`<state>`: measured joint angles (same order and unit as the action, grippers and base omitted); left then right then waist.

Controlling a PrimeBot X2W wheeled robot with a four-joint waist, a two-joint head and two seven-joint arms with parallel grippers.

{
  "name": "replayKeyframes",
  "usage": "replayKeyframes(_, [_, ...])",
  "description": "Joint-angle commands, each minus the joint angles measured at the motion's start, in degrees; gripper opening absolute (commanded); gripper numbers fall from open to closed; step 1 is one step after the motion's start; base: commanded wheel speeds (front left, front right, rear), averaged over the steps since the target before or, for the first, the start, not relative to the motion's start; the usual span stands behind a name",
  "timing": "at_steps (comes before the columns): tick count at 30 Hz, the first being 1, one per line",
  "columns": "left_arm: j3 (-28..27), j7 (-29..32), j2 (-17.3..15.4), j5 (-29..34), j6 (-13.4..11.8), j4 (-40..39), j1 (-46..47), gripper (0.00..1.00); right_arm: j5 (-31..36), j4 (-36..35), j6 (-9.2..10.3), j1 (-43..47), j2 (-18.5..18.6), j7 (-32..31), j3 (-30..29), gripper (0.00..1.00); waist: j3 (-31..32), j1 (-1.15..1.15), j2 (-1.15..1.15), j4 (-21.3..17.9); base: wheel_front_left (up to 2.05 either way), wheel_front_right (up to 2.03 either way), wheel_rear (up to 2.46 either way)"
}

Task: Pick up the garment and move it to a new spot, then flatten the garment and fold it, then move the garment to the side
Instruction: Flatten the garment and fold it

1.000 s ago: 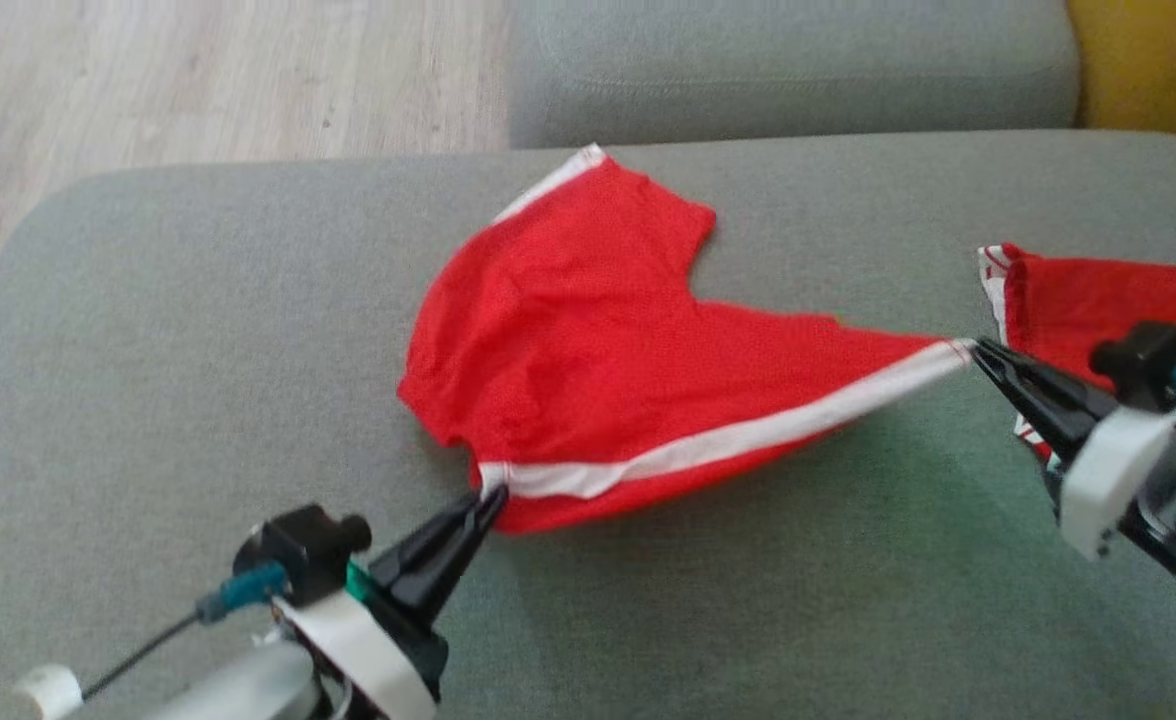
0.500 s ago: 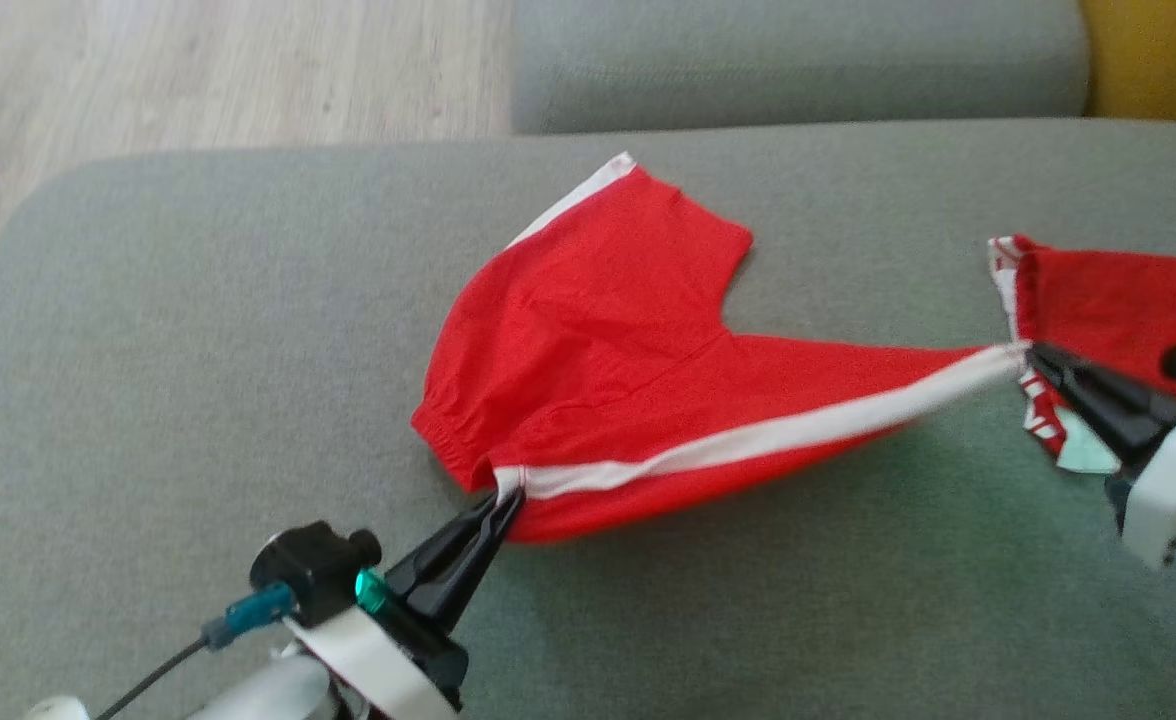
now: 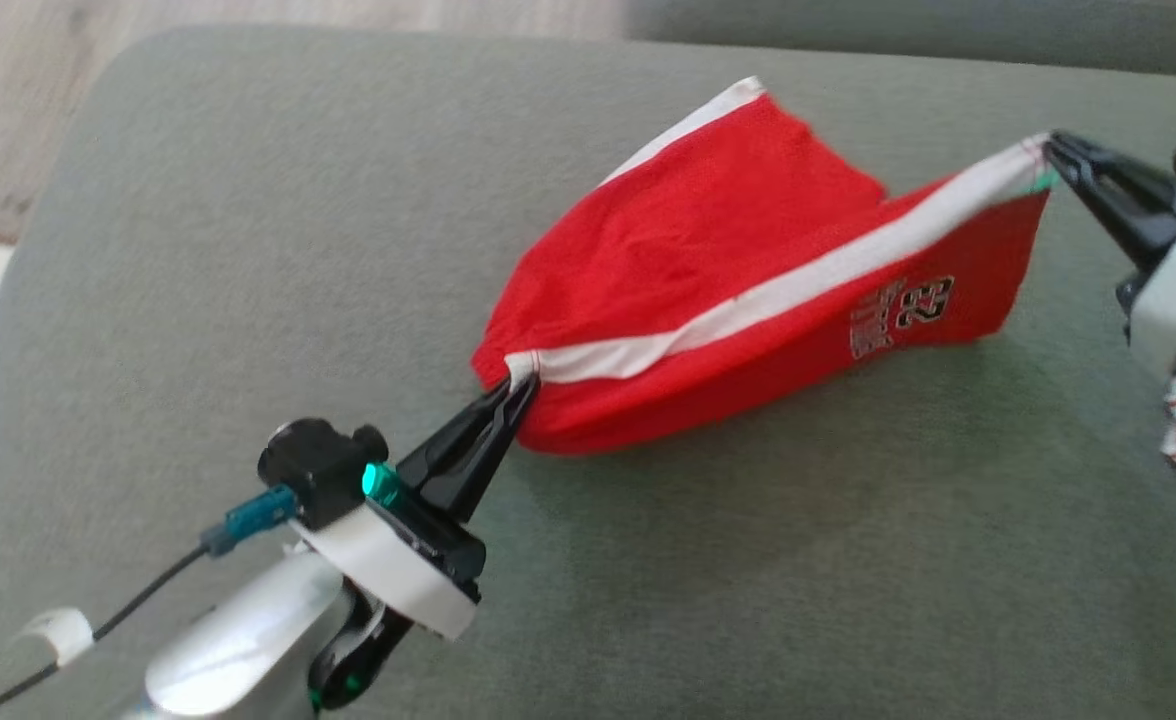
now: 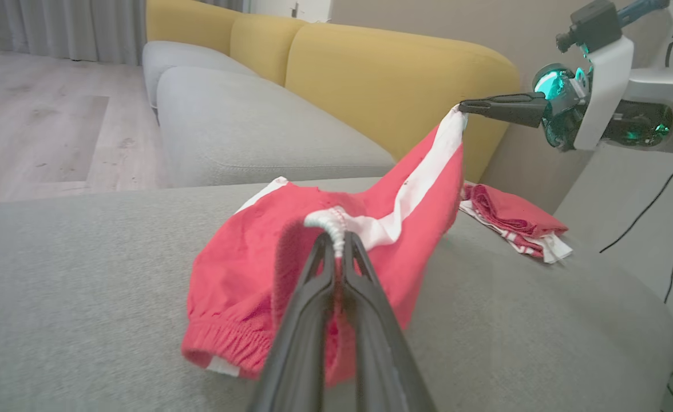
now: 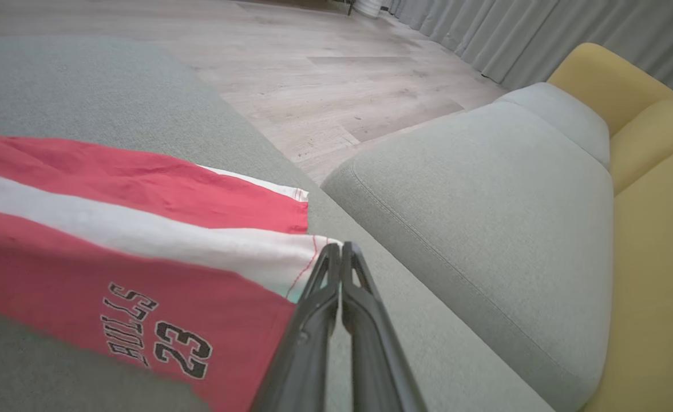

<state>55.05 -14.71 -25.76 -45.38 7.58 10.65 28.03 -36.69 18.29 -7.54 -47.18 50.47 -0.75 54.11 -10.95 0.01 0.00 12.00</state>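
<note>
Right now the red shorts (image 3: 708,260) hang stretched taut over the grey cushion (image 3: 248,250), their far leg and lower folds resting on it. The left gripper (image 3: 521,388) is clenched on the waistband end of the white side stripe (image 3: 748,308), while the right gripper (image 3: 1051,148), raised higher, pinches the stripe's hem end, so the printed number (image 3: 923,300) faces out. Another red garment (image 4: 511,220) lies bundled near the cushion's edge, close to the yellow sofa back (image 4: 382,86)

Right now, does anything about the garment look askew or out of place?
Nothing damaged. The red shorts hang slanted: the right gripper pinches the stripe's hem end high, the left gripper its waistband end low, the other leg resting on the cushion.
</note>
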Motion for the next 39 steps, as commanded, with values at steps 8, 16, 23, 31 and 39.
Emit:
replayKeyframes(8, [-2.48, -0.29, 1.52, -1.45, -0.09, 2.66, 7.12, 0.00, -0.37, 3.44, 0.05, -10.87, -0.16, -2.91, 7.58, 0.00, -5.54, -0.01, 0.00, 6.67, 0.00, 0.00, 0.00])
replayKeyframes(16, [-1.83, -0.29, 5.84, -3.61, -0.09, 8.24, 12.61, 0.00, -2.25, 9.63, 0.05, -21.18, -1.30, -3.94, 15.00, 0.00, -10.30, -0.01, 0.00, 10.24, 0.00, 0.00, 0.00])
replayKeyframes(23, [0.90, -0.29, 8.15, -5.27, -0.09, 12.77, 17.20, 0.00, -3.26, 14.56, 0.05, -26.99, -3.90, -3.81, 18.18, 0.00, -13.53, -0.01, 0.00, 11.94, 0.00, 0.00, 0.00])
replayKeyframes(31, [1.28, -0.29, 10.96, -5.37, -0.09, 14.86, 19.52, 0.00, -1.54, 19.03, 0.05, -30.08, -5.58, -5.16, 19.15, 0.00, -15.90, -0.01, 0.00, 13.73, 0.00, 0.00, 0.00])
replayKeyframes(39, [1.00, -0.29, 12.63, -4.84, -0.09, 15.44, 20.50, 0.00, 1.04, 20.95, 0.05, -31.70, -6.48, -4.32, 19.22, 0.00, -17.84, -0.01, 0.00, 15.21, 0.00, 0.00, 0.00])
